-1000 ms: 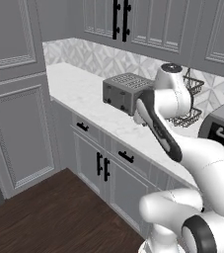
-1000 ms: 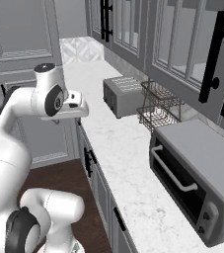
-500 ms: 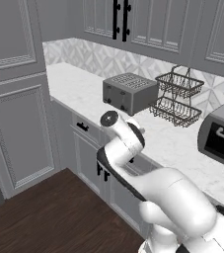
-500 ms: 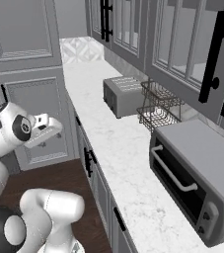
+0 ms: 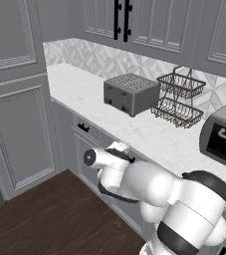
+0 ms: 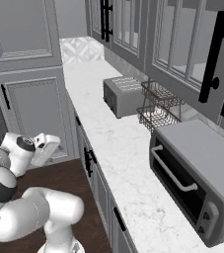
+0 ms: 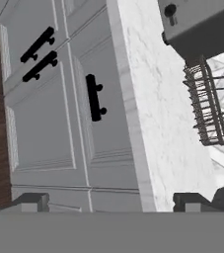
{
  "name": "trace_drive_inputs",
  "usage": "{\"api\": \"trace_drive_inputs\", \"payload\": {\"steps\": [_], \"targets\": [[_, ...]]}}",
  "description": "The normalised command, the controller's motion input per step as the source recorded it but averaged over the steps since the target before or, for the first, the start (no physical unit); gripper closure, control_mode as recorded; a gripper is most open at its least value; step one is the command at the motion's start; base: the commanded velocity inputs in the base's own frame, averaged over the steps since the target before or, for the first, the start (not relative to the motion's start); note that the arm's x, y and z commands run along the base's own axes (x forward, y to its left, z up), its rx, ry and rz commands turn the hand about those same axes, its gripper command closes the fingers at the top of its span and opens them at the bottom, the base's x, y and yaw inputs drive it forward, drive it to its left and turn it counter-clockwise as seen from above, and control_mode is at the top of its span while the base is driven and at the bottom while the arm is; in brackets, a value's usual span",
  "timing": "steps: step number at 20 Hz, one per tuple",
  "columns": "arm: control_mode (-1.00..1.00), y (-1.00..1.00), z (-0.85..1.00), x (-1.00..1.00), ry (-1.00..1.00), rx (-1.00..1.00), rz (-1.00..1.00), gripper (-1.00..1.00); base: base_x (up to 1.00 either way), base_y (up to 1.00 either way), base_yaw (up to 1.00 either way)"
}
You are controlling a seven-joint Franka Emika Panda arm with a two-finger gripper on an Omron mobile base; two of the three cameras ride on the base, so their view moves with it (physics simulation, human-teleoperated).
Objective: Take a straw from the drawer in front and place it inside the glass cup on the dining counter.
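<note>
While the drawer (image 7: 81, 106) sits shut under the white marble desk (image 7: 160, 123) edge, its short black bar handle (image 7: 94, 97) faces the hand camera. Both fingers (image 7: 32, 201) stand wide apart and empty, well short of that handle. Beside the drawer, two cabinet doors (image 7: 32, 74) carry paired black handles. On the desk sit a grey toaster (image 5: 130, 93), a wire basket rack (image 5: 178, 98) and a toaster oven (image 6: 200, 175).

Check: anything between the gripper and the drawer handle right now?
Nothing visible. In the hand view the open gripper looks straight at the closed drawer, its black handle unobstructed. The toaster and wire basket sit up on the counter, off that line.
</note>
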Motion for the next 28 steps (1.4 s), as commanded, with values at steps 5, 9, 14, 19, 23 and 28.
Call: {"api": "trace_drive_inputs", "payload": {"steps": [5,9,14,19,23,28], "targets": [[-1.0,0.0,-0.57,0.5,0.0,-0.22,-0.12,-1.0,0.0,0.0,0.0],[-1.0,0.0,-0.39,0.48,-0.02,-0.17,-0.17,-1.0,0.0,0.0,0.0],[-1.0,0.0,-0.28,0.54,-0.04,-0.17,-0.19,-1.0,0.0,0.0,0.0],[-1.0,-0.07,-0.27,0.51,-0.02,-0.18,-0.2,-1.0,0.0,0.0,0.0],[-1.0,-0.07,-0.31,0.43,0.0,-0.16,-0.16,-1.0,0.0,0.0,0.0],[-1.0,0.0,-0.36,0.35,0.0,-0.16,-0.13,-1.0,0.0,0.0,0.0]]}}
